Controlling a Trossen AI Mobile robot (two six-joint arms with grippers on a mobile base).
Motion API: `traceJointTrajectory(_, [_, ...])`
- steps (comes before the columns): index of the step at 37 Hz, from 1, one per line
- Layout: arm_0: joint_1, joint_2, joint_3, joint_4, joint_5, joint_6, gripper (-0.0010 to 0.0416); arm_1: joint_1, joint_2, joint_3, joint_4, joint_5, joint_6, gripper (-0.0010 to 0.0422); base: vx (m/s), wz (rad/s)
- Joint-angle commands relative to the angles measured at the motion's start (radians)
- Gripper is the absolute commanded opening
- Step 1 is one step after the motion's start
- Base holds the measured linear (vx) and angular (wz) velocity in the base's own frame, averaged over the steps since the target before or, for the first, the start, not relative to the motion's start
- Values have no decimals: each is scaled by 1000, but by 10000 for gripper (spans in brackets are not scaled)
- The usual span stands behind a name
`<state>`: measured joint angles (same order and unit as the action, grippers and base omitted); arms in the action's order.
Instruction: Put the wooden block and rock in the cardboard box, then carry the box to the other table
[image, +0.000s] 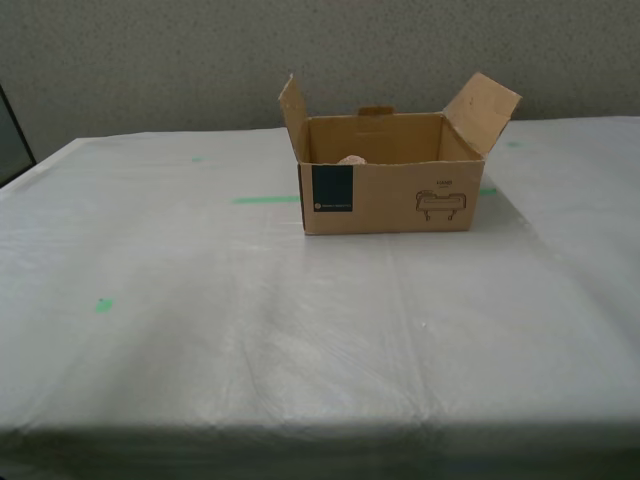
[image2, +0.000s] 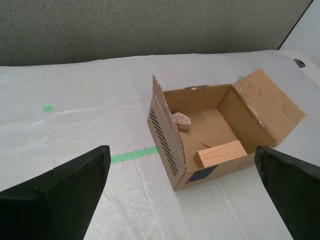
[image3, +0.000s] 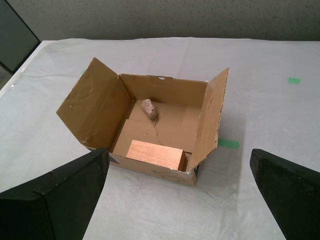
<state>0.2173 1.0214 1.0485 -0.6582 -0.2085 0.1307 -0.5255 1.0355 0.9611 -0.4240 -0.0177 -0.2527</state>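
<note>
Surface: whitish-grey, wrinkled sheet covered the other table (image: 300, 330), with a green tape line (image: 265, 199) running up to the carton and a small green mark (image: 103, 304) toward the exterior view's left; a speckled grey wall stood behind.
Cardboard box: the cardboard box (image: 385, 200) sat on that table, top open, its two side flaps raised and angled outward, teal label and line drawing on its front.
Rock: the rock (image2: 181, 121) lay on the box floor toward the back wall.
Wooden block: the wooden block (image3: 155, 154) lay flat inside, against the front wall, apart from the rock.
My first gripper: my first gripper (image3: 177, 200) hung above and in front of the box, tilted down toward it, jaws spread wide, nothing between them.
My second gripper: my second gripper (image2: 182, 200) hung likewise at the other side, jaws wide apart, touching nothing.
Exterior view only: printed front of the box; just the rock's top showed over the front wall, the block was hidden, and neither arm appeared.
Wrist views only: both items on the box floor and both sets of black fingers.
</note>
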Motion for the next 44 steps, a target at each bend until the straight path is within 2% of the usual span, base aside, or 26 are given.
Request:
traceJointTrajectory(1, [0, 0, 0, 0, 2, 0, 394, 0, 0, 1, 1, -1, 1, 396, 0, 0])
traceJointTrajectory(44, [0, 0, 0, 0, 2, 0, 394, 0, 0, 1, 1, -2, 1, 396, 0, 0])
